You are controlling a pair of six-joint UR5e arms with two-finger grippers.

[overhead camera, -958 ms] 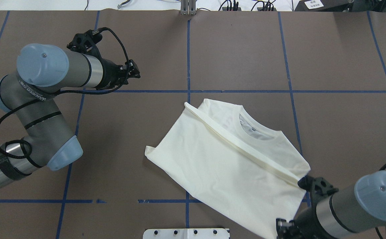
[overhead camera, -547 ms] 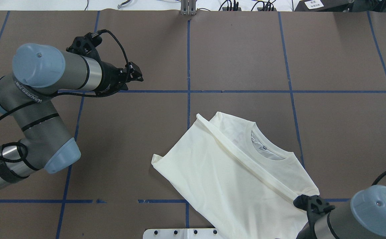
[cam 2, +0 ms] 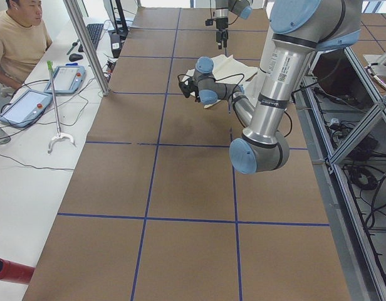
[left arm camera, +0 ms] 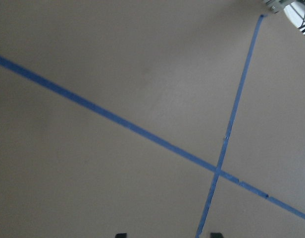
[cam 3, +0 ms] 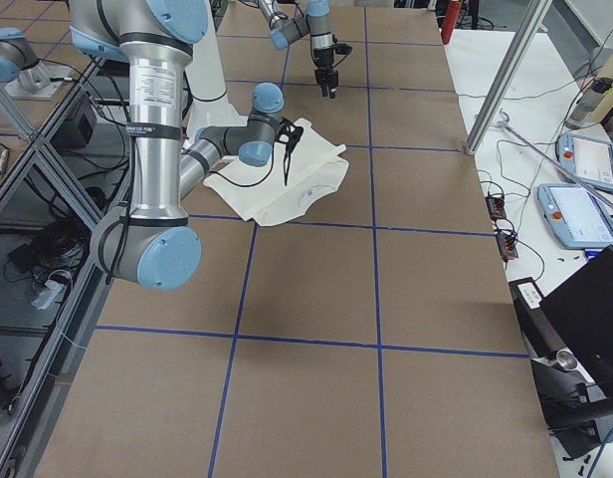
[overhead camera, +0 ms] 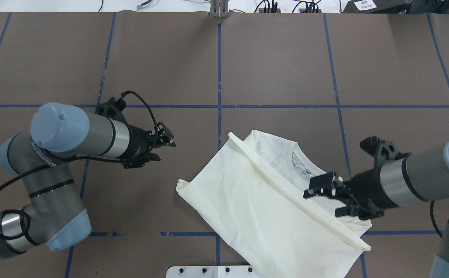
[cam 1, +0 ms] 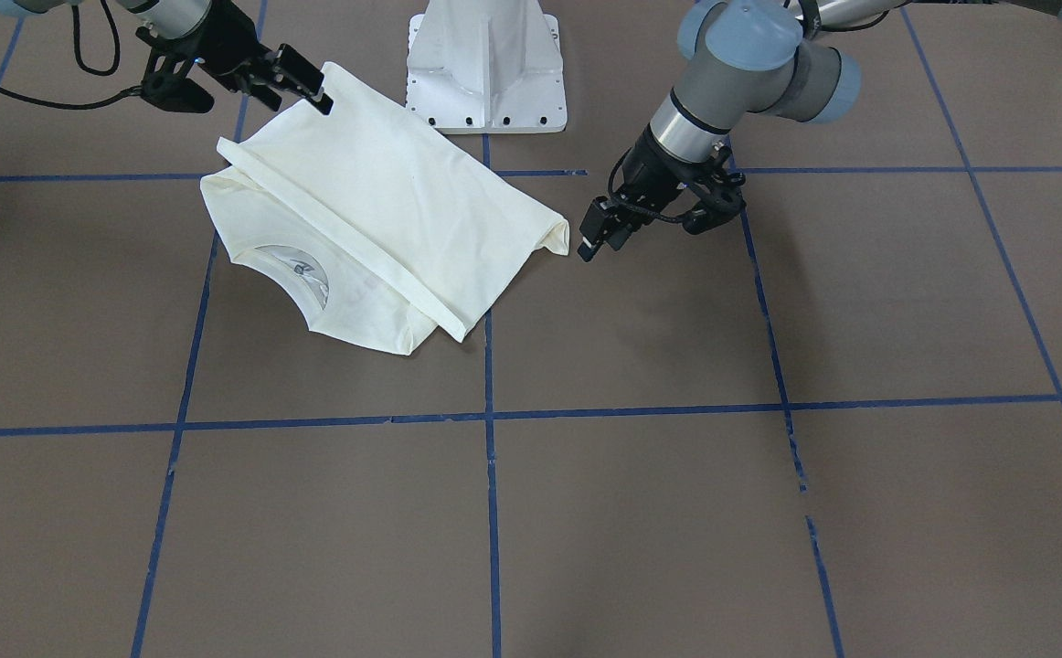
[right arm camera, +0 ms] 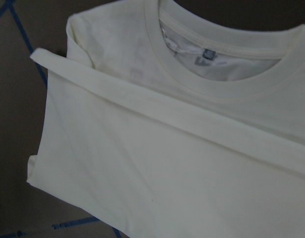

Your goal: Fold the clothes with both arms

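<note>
Blue tape (overhead camera: 219, 69) grids the brown table (overhead camera: 278, 58) (cream T-shirt (overhead camera: 255, 200) lies folded).

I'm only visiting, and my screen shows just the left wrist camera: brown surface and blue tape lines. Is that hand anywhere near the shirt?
Observer: Near, but not touching. The left hand hovers over the bare table, a short gap away from the nearest corner of the T-shirt.
Visitor: Where is the other hand?
Observer: The right hand is above the shirt, next to the collar, with its fingers apart.
Visitor: Does the shirt look folded?
Observer: Partly. One side is folded over, and a narrow folded strip runs diagonally across it.
</note>
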